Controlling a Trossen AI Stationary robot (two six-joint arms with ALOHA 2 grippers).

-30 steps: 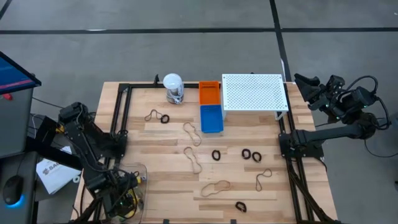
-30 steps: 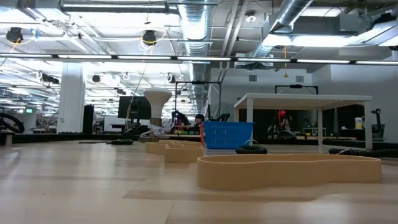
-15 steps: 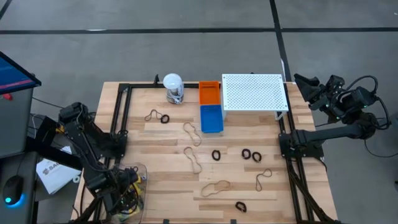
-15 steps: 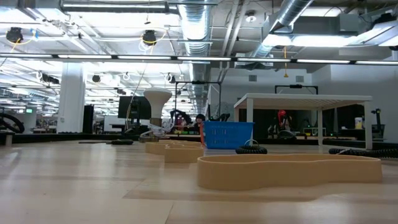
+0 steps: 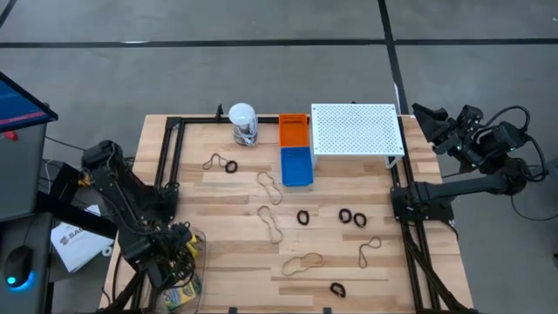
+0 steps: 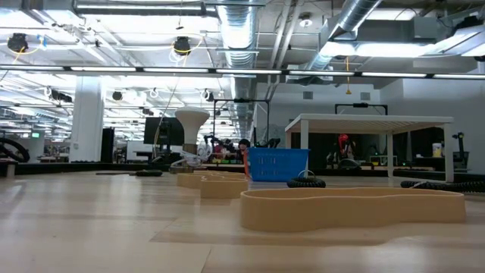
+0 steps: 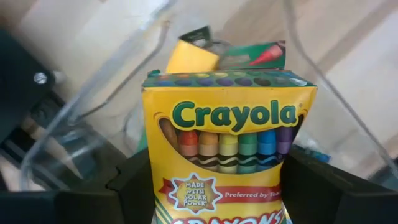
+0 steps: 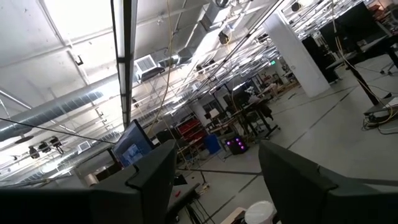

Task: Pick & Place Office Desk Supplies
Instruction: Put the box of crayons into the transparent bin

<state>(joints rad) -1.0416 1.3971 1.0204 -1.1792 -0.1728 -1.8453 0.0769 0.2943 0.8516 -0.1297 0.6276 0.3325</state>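
Left wrist view: my left fingers (image 7: 217, 186) grip a crayon box (image 7: 225, 143); I should squeeze evenly and lift straight from the clear bin (image 7: 87, 118). Right fingers (image 8: 214, 180) wait, spread apart.

A white-lidded clear jar (image 5: 243, 125) stands near the far edge of the wooden table (image 5: 227, 196), left of centre. Just right of it sits an orange bin (image 5: 294, 131), with a blue bin (image 5: 296, 166) touching its near side. A white perforated shelf (image 5: 356, 129) on short legs stands beside both bins to the right, at the far right of the table. Off the table's left edge lie a white paper (image 5: 74, 242) and a computer mouse (image 5: 17, 262).
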